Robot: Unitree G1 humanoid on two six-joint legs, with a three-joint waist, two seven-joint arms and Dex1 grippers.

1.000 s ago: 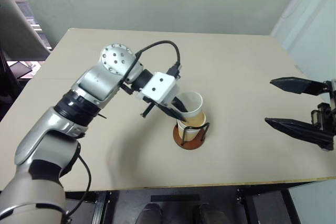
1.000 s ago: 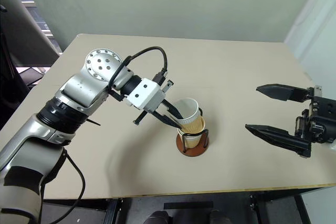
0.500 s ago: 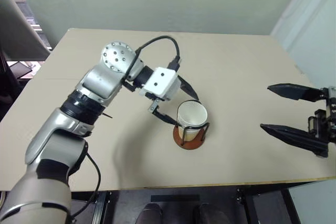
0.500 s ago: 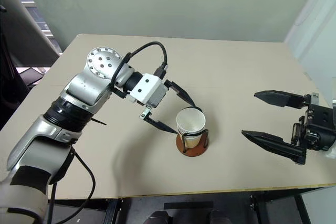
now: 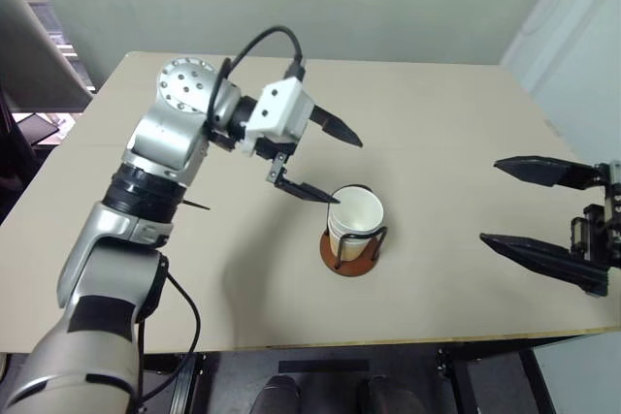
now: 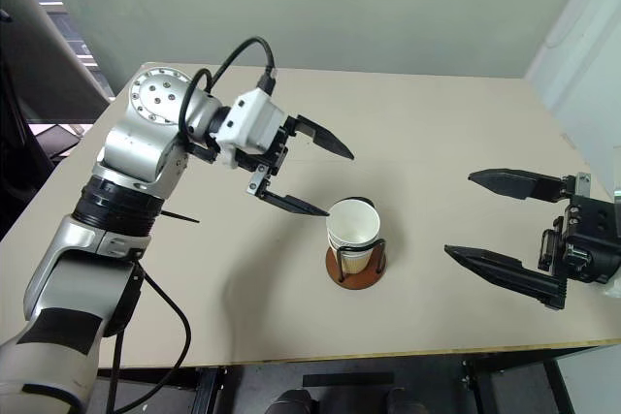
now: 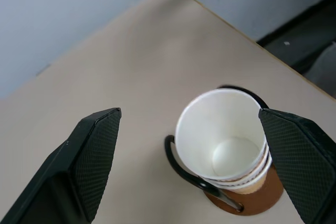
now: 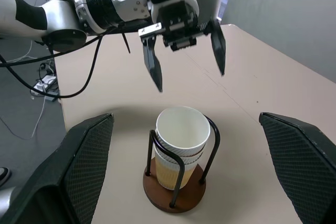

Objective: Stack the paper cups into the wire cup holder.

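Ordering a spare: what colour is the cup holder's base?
Reddish-brown disc base, clearest in the right wrist view.

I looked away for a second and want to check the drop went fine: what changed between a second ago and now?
The left gripper let go of the top cup of the paper cups, opened wide and rose away toward the table's far side. That cup dropped level into the stack. The wire cup holder and the open right gripper stayed put.

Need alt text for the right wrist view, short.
Nested paper cups stand upright in the wire cup holder on a beige table. Above them hangs the left gripper, fingers open and pointing down. The right gripper's own two black fingers frame the stack, open.
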